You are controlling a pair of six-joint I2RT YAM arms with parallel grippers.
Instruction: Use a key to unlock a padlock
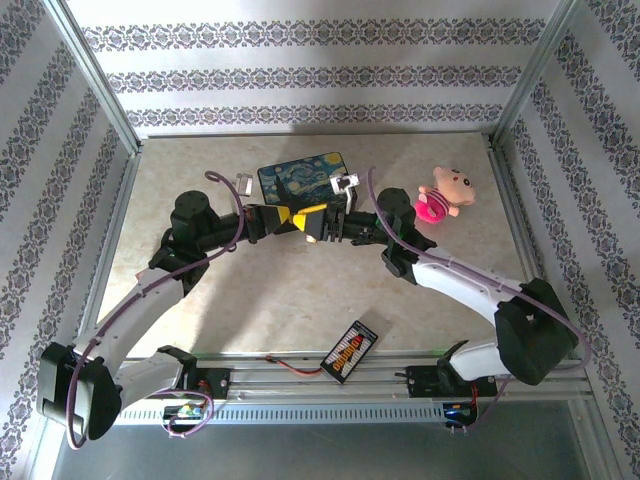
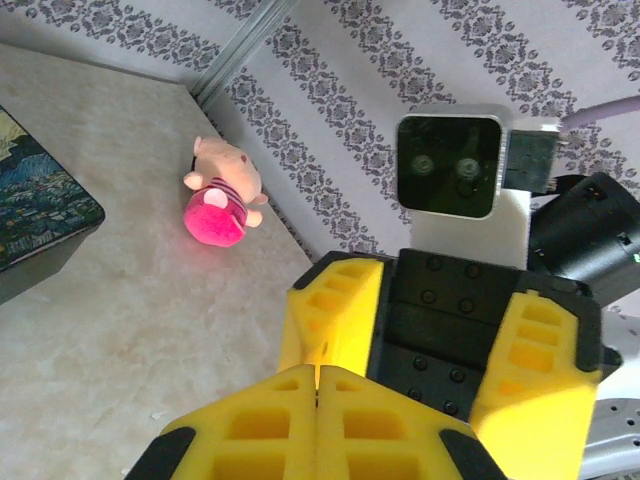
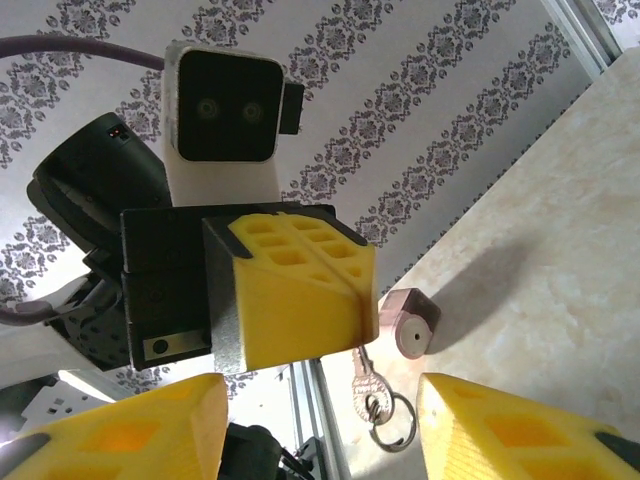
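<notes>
Between the right gripper's (image 3: 325, 400) yellow fingers (image 3: 130, 435), which stand well apart and touch nothing, the left gripper (image 3: 362, 295) faces it nose to nose, its own two fingers pressed flat together. Beyond their tip lies the padlock (image 3: 409, 322) — a small, dull brassy block resting on the table, its end face with a round key cylinder turned toward the right wrist camera. Its shackle is hidden behind the yellow foam. Just below that tip, beside the padlock, lies the key (image 3: 361, 372), thin and grey, blade upward, with a wire ring (image 3: 392, 422) looped through its lower end. Its top meets the finger's edge, which hides part of it. The padlock throws a dark shadow on the marbled table (image 3: 560, 250) behind it. From above, both grippers meet over the middle of the table, their black wrists and yellow fingers overlapping the near edge of the dark blue Starry Night box (image 1: 302, 178). A pink plush pig (image 1: 443, 195) sits to the right of the box, near the right arm's elbow. A black strip with coloured marks (image 1: 349, 351) lies alone at the near edge — well apart from everything else. Patterned wallpaper (image 1: 300, 75) lines the enclosure on three sides.
</notes>
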